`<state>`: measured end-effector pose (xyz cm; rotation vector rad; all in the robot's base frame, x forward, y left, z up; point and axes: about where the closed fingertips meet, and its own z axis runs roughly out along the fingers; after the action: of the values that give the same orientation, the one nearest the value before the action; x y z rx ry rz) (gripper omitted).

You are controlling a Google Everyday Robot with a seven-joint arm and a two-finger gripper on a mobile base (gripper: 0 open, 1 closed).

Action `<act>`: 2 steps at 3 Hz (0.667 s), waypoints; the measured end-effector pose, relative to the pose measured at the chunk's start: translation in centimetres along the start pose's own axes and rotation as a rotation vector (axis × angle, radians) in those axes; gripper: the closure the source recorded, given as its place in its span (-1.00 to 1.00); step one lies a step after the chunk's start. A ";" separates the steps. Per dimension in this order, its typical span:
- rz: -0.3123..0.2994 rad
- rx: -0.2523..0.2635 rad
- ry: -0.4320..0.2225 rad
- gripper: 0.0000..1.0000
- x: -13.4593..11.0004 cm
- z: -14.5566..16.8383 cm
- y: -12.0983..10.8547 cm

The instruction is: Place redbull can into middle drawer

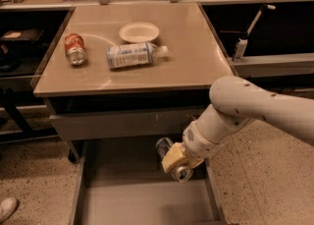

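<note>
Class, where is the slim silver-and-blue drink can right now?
Camera view, lower centre-right: the slim silver-and-blue drink can lies tilted in the robot's yellowish gripper, above the back right of the open grey metal drawer.

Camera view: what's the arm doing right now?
The gripper is clamped on the redbull can, holding it tilted over the open middle drawer, toward its right rear. The can is not yet released. On the tabletop, a red soda can and a plastic bottle lie near a white plate.

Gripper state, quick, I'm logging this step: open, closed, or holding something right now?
Gripper: closed on the redbull can, low over the right rear of the open middle drawer.
</note>
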<state>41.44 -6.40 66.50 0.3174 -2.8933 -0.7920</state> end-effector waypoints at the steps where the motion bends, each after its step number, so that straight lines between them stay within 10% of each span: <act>1: 0.026 -0.074 0.013 1.00 -0.1 4.2 0.0; 2: 0.056 -0.184 0.004 1.00 -1.2 8.6 0.0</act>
<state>41.08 -1.92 59.08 0.2174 -2.7844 -1.0369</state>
